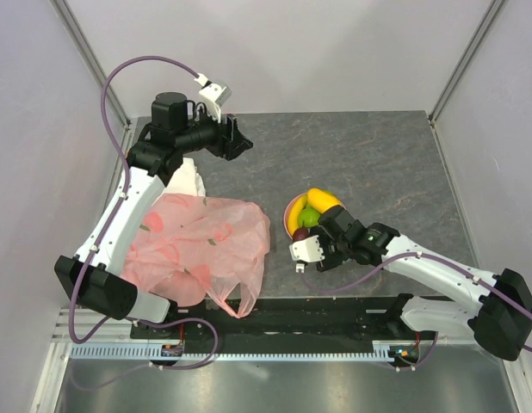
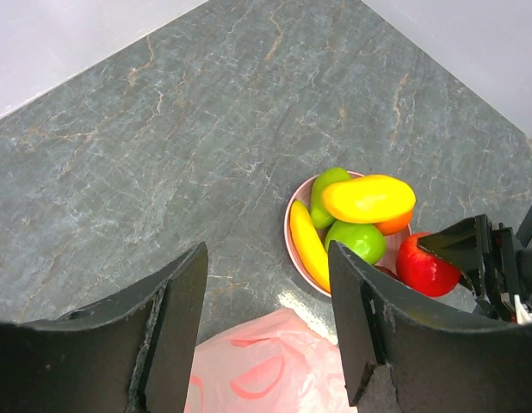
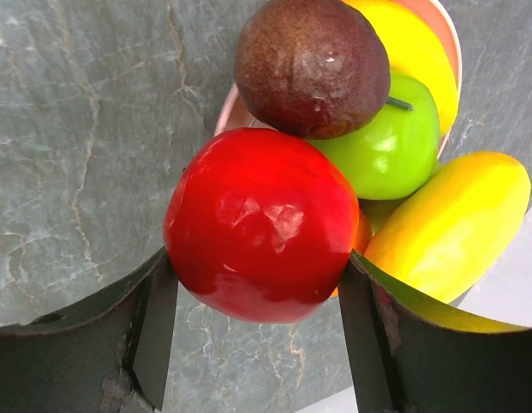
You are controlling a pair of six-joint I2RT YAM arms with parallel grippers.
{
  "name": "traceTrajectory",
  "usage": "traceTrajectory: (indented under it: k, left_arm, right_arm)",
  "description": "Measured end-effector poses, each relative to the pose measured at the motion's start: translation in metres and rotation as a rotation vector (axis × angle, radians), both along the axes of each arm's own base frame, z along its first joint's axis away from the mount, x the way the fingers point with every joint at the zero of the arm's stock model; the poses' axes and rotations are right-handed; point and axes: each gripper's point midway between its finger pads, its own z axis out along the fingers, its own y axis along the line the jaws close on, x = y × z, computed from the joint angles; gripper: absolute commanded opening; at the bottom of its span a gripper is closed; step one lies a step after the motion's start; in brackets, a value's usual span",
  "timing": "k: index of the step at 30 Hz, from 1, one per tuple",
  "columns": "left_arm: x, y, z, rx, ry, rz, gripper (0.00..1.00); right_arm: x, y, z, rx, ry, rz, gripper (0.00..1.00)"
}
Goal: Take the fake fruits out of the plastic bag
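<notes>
Fake fruits (image 2: 395, 222) mostly piled on pink plate (image 2: 289, 225), right of centre on grey table (image 1: 361, 155): banana (image 2: 307, 245), mango (image 2: 368, 198), green apple (image 3: 391, 146), plum (image 3: 311, 64). Red apple (image 3: 262, 224) at plate's near rim, pinched by right gripper (image 1: 324, 225), both fingers touching its sides. Plastic bag (image 1: 197, 245) lies crumpled at near-left, close to plate, beside left arm (image 1: 120, 224); contents unclear. Left gripper (image 2: 266, 254) hovers over far-left table, jaws spread, nothing between.

So the bag (image 1: 201, 249) sits near left on the table (image 1: 361, 163), plate (image 2: 287, 231) just right of it, fruits (image 2: 367, 198) piled on it, apple (image 3: 262, 224) at its near edge in the right gripper (image 3: 253, 258).
</notes>
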Motion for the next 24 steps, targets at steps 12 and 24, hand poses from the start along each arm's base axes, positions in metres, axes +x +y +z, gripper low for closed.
traceTrajectory:
  k: [12, 24]
  left_arm:
    - [-0.003, -0.003, 0.002, -0.011, -0.002, -0.024, 0.65]
    - [-0.003, -0.008, -0.001, -0.018, 0.009, -0.049, 0.65]
  right_arm:
    - [0.008, -0.006, -0.012, -0.040, -0.044, -0.013, 0.98]
    - [0.010, -0.006, -0.009, -0.041, -0.060, -0.007, 0.98]
